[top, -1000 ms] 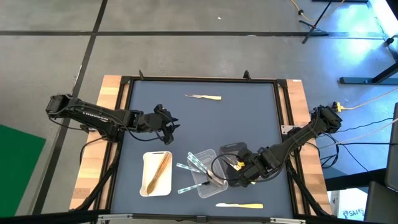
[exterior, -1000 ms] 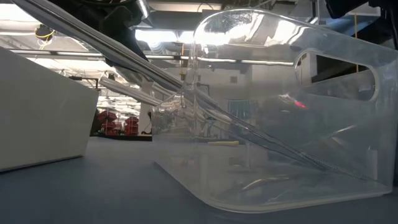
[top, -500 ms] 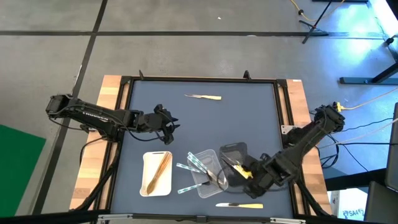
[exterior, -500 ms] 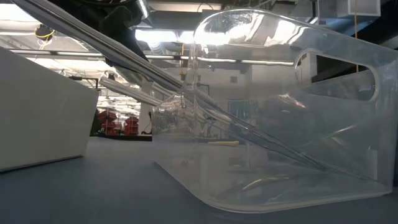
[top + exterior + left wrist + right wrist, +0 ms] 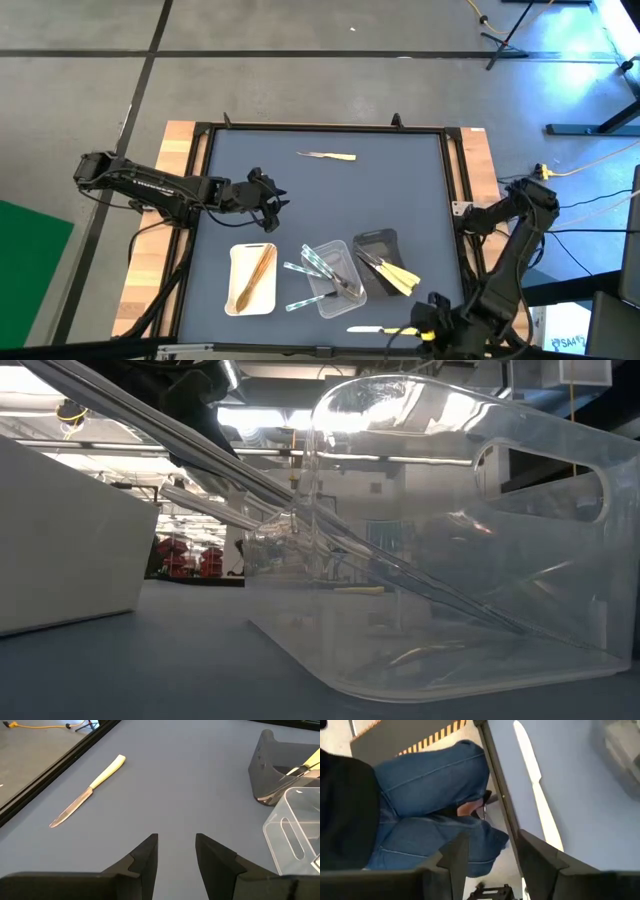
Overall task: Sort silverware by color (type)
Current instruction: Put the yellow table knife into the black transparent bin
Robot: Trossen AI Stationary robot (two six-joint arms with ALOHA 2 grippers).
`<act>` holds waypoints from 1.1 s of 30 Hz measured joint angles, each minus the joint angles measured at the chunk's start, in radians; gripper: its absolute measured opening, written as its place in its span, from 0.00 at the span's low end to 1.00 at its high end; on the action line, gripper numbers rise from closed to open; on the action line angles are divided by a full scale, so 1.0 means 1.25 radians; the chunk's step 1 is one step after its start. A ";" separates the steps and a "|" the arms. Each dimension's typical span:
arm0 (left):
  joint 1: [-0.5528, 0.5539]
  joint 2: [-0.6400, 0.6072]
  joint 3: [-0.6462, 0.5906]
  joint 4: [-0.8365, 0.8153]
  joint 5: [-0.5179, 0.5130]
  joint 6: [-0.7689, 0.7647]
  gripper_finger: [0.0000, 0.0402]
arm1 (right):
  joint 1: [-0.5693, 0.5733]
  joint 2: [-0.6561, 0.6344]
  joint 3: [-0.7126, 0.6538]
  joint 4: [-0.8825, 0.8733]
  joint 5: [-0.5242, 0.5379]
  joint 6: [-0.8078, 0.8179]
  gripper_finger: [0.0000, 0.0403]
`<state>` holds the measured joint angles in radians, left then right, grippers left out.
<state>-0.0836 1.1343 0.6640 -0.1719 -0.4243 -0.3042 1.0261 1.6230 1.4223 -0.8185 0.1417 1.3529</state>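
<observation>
Both claws gape empty: the left claw (image 5: 281, 204) beyond the white tray (image 5: 236, 300), the right claw (image 5: 430, 325) beside a cream knife (image 5: 385, 329).

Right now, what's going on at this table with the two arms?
They are sorting cutlery into trays. Wooden pieces lie in the white tray, teal-and-white-handled ones in the clear tray, cream-handled ones in the black tray. Two cream-handled knives are still loose. The right pincer hangs open by the near knife; the left pincer waits open, empty.

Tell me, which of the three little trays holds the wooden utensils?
The white tray, the leftmost of the three. Brown wooden utensils lie in it, while the clear tray beside it holds teal-and-white-handled ones and the black tray pale yellow-handled ones.
</observation>
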 joint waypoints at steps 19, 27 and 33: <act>0.000 0.000 0.000 0.000 0.000 -0.002 0.31 | 0.032 0.181 0.000 -0.027 0.033 -0.184 0.38; 0.000 0.000 0.000 0.000 0.000 -0.002 0.31 | 0.032 0.237 0.000 -0.038 0.033 -0.186 0.38; 0.000 0.000 0.000 0.000 0.000 -0.002 0.31 | 0.032 0.268 0.000 -0.042 0.041 -0.187 0.38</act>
<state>-0.0837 1.1343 0.6640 -0.1715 -0.4240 -0.3069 1.0664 1.9580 1.4220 -0.8707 0.1925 1.1194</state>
